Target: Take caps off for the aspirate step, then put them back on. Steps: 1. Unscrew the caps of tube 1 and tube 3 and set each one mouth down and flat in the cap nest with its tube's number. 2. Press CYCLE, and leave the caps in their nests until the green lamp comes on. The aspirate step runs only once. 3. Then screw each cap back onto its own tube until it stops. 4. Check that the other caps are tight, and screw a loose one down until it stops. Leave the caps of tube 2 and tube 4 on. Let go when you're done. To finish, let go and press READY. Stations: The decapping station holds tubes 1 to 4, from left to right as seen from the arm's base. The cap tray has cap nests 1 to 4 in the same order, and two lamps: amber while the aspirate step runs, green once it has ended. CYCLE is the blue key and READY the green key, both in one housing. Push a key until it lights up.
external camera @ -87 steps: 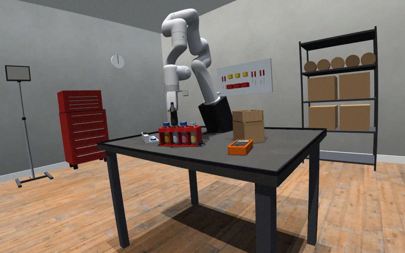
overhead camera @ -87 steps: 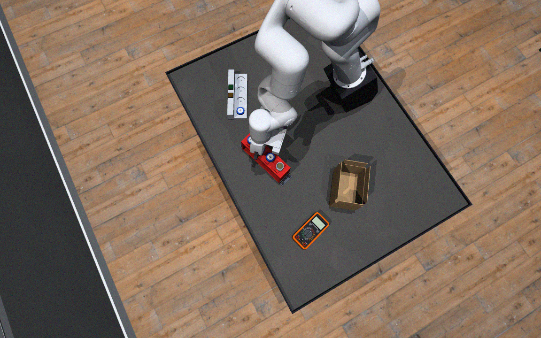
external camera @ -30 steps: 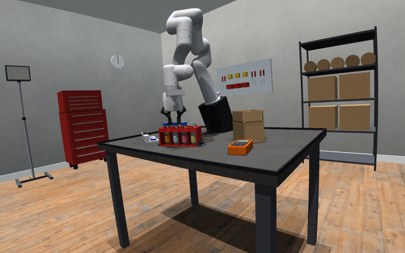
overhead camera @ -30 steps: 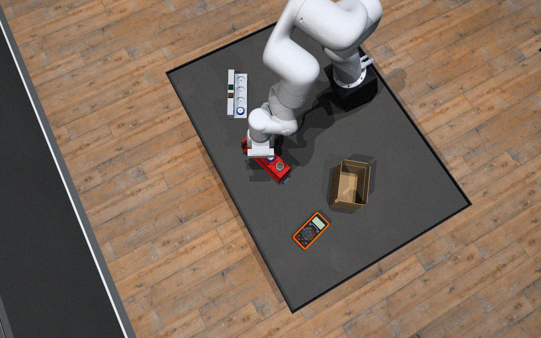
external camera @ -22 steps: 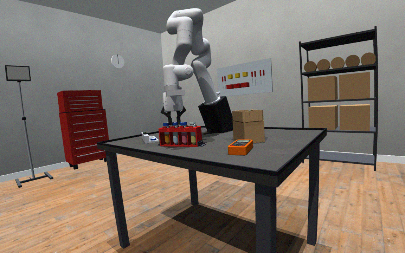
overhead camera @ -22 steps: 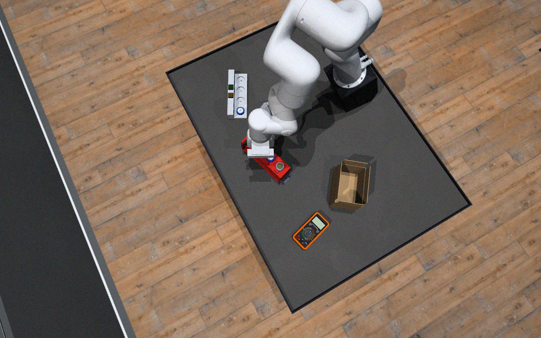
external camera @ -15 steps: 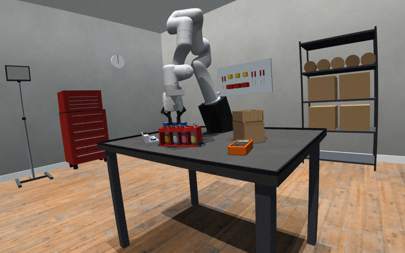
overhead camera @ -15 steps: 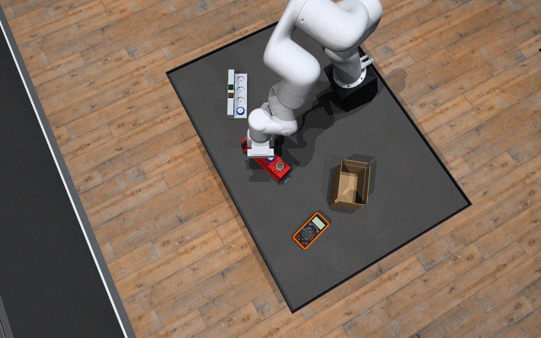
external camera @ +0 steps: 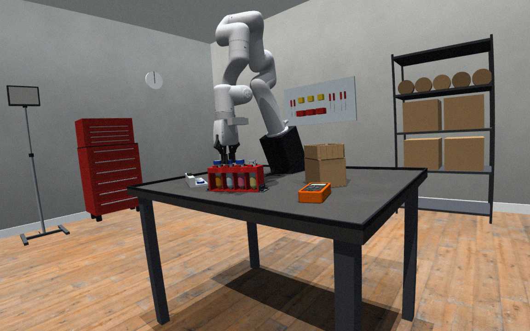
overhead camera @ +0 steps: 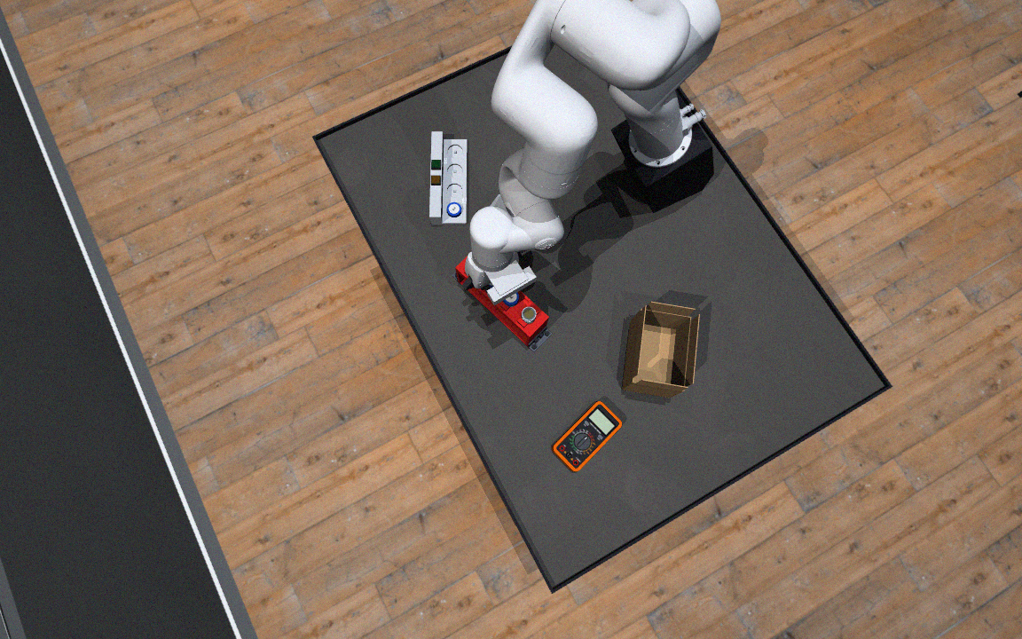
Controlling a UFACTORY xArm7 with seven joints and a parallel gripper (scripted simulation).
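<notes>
The red decapping station point(overhead camera: 501, 303) point(external camera: 235, 178) stands at the table's left side with four tubes. My gripper point(external camera: 227, 157) points straight down and is shut on the blue cap of tube 3 point(external camera: 228, 161), which sits on its tube. In the top view my wrist point(overhead camera: 500, 270) hides that cap and tube 4. Tube 1 point(overhead camera: 528, 314) at the rack's near end is open, without a cap. Tube 2 point(overhead camera: 511, 300) next to it has its blue cap on. The white cap tray point(overhead camera: 447, 178) holds one blue cap point(overhead camera: 453, 209) in its end nest; both lamps point(overhead camera: 435, 172) look dark.
An open cardboard box point(overhead camera: 660, 349) stands right of the rack. An orange multimeter point(overhead camera: 586, 436) lies near the table's front edge. The arm's black base point(overhead camera: 662, 162) is at the back. A small dark part point(overhead camera: 540, 338) sits at the rack's near end.
</notes>
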